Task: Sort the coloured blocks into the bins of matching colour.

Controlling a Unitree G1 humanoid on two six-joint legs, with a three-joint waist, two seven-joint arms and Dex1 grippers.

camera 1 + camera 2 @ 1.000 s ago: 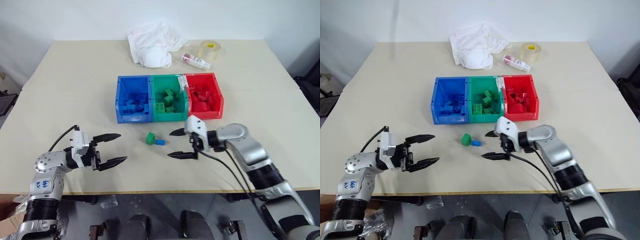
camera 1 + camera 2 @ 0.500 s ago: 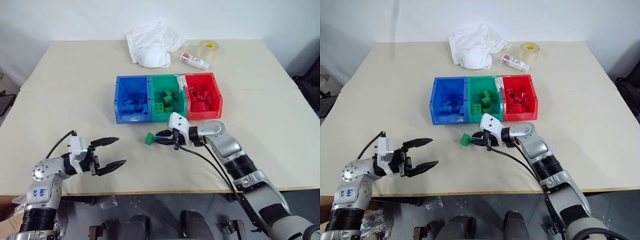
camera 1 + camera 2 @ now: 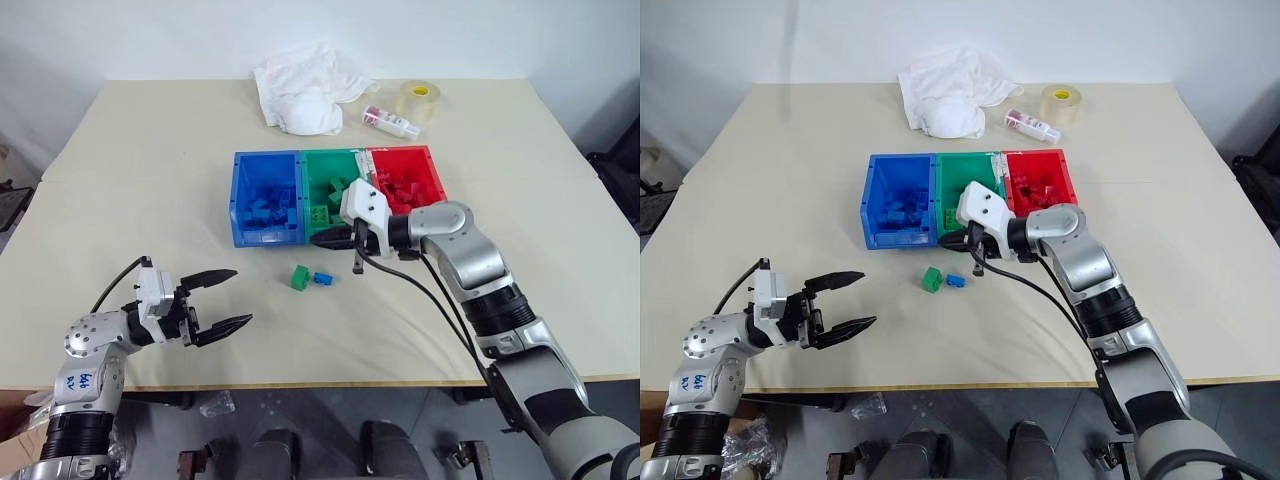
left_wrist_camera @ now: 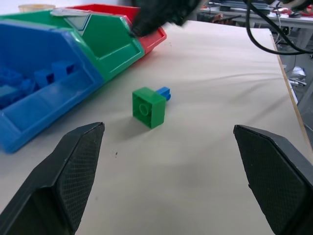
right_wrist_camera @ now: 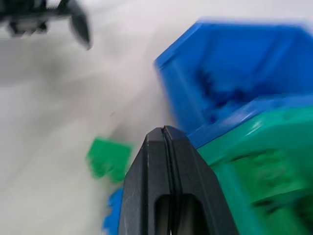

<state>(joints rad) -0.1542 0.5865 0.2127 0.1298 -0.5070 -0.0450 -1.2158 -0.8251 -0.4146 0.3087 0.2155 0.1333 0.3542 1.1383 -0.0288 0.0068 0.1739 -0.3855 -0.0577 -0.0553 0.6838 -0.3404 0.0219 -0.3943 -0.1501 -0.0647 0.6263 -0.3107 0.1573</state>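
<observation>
Two loose blocks, a green brick [image 3: 300, 277] and a smaller blue brick [image 3: 322, 279] just to its right, are seen at the centre of the frame on the beige surface [image 3: 150, 200], just below the joined blue bin [image 3: 240, 205], green bin [image 3: 312, 170] and red bin [image 3: 432, 180], all of which are filled with bricks. The right end effector [image 3: 335, 238] is held shut and empty over the green bin's front edge. The left end effector [image 3: 228, 298] is spread wide with nothing in it at the lower left.
</observation>
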